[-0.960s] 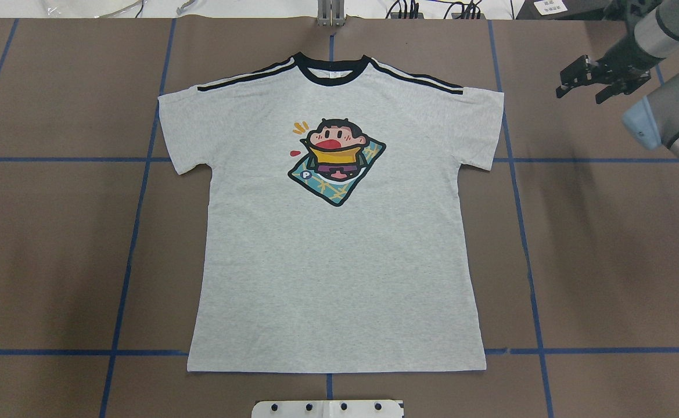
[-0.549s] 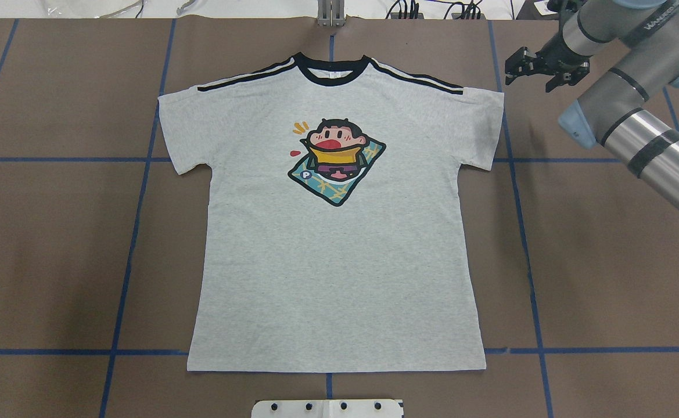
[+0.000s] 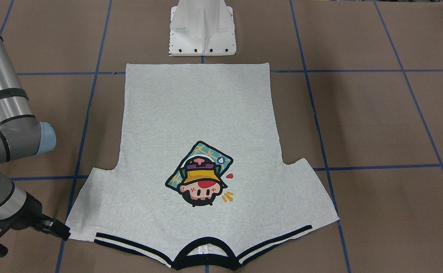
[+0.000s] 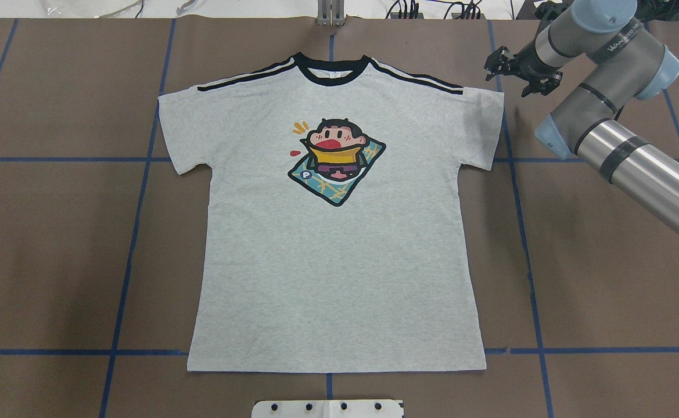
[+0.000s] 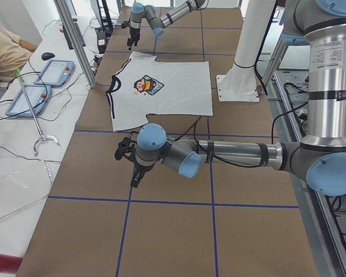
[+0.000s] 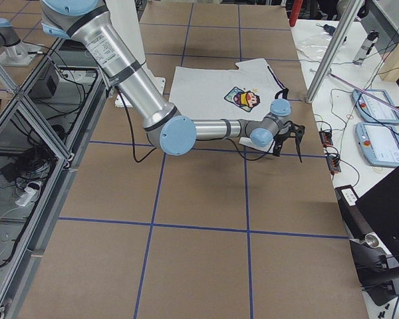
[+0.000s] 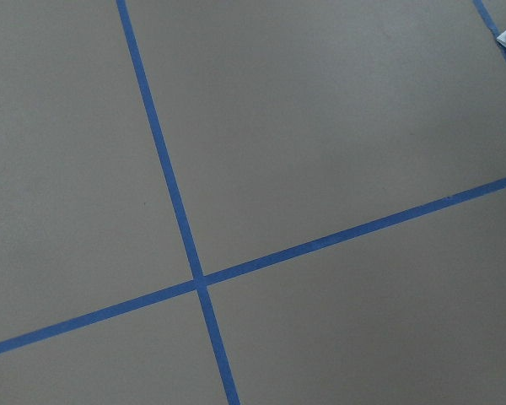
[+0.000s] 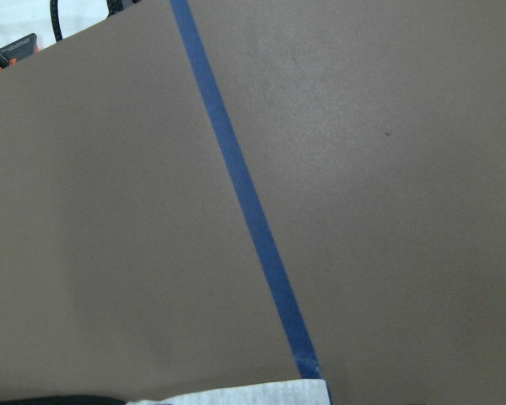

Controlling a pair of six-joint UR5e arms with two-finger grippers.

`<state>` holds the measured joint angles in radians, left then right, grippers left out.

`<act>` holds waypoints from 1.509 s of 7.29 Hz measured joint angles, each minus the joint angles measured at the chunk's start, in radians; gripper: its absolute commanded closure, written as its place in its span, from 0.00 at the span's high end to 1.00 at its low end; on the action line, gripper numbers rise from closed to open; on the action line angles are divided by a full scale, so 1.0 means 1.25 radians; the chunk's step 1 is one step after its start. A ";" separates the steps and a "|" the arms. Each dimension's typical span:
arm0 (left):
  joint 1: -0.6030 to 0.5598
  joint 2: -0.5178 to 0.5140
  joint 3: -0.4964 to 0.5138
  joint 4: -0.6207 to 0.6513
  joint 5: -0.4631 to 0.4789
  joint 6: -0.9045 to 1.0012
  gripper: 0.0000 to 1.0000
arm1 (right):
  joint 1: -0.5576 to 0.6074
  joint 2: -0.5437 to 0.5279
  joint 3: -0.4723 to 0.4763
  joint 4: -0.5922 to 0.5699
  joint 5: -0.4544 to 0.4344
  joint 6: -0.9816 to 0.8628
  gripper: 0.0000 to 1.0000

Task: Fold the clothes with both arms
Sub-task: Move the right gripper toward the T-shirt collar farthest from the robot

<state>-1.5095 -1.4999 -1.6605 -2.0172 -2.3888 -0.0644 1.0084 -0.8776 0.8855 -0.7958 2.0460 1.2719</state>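
Compared with half a second ago, the right arm (image 4: 635,168) reaches further in, and the right gripper (image 4: 507,78) is now just beside the T-shirt's sleeve on that side; the shirt itself lies as before.

The table (image 4: 54,244) is covered with a brown sheet, divided into big squares by blue tape lines (image 4: 136,220). The T-shirt (image 4: 339,261) lies flat in the middle, print side up, with the black collar at the far edge from the robot and the hem near the white pedestal (image 3: 202,30).

The left arm (image 5: 236,153) stretches high over the brown sheet, well apart from the shirt, on the table's left end. Its pincer, the left gripper (image 5: 132,167), points downward, and it is spread wide.

The right gripper has its two fingers spread and holds nothing.

Beyond the far edge is a white bench (image 5: 11,133) with cables and two tablets (image 5: 55,72). A person (image 5: 3,46) sits there.
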 measured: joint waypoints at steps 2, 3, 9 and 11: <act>0.000 0.000 -0.001 0.000 -0.001 -0.001 1.00 | -0.019 0.002 -0.013 0.004 -0.033 0.009 0.81; 0.000 0.000 -0.001 0.000 -0.001 -0.001 1.00 | -0.022 0.003 -0.017 0.004 -0.043 0.010 0.66; 0.000 0.004 0.002 0.000 -0.001 0.000 1.00 | -0.024 0.010 -0.020 0.003 -0.052 0.019 0.00; 0.000 0.005 0.003 0.000 -0.001 0.000 1.00 | -0.024 0.014 -0.013 0.002 -0.050 0.029 0.00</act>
<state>-1.5094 -1.4931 -1.6572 -2.0172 -2.3899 -0.0645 0.9790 -0.8599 0.8692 -0.7935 1.9837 1.3082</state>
